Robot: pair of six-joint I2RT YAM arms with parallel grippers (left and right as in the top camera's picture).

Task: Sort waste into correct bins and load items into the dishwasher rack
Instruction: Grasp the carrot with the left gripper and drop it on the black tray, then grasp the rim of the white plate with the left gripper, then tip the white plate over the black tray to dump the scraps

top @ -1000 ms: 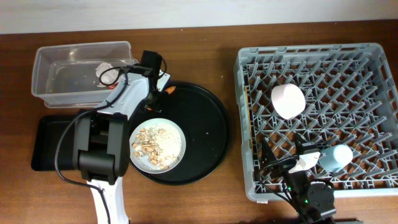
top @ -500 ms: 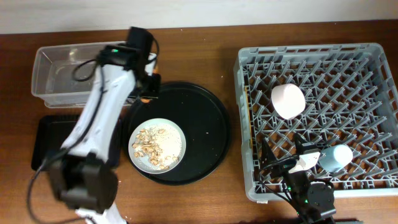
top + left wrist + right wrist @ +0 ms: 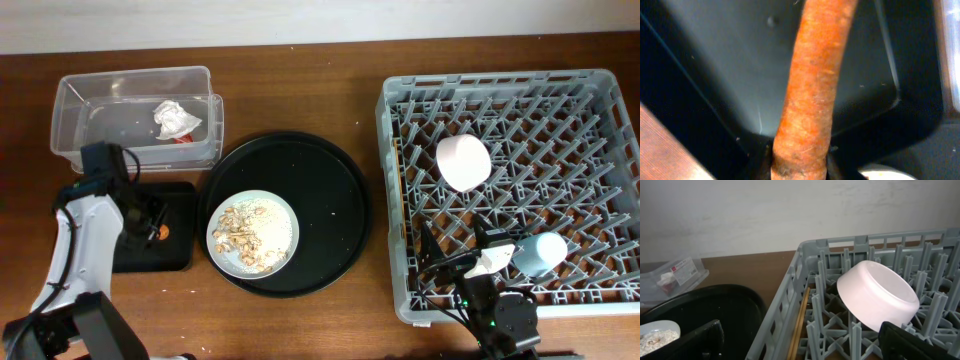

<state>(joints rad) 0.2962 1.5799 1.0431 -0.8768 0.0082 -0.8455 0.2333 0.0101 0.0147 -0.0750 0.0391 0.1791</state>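
Left claw [image 3: 152, 226] grips carrot piece [image 3: 810, 90] over black tray [image 3: 90, 215].
A high release may bounce it past the apparently near rim.

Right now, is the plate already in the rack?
No, the plate sits on the round black tray, left of the rack.

Large round black tray [image 3: 335, 205] lies flat on brown wooden table [image 3: 300, 95], left of centre. Pale wall [image 3: 300, 20] runs along table's far edge.
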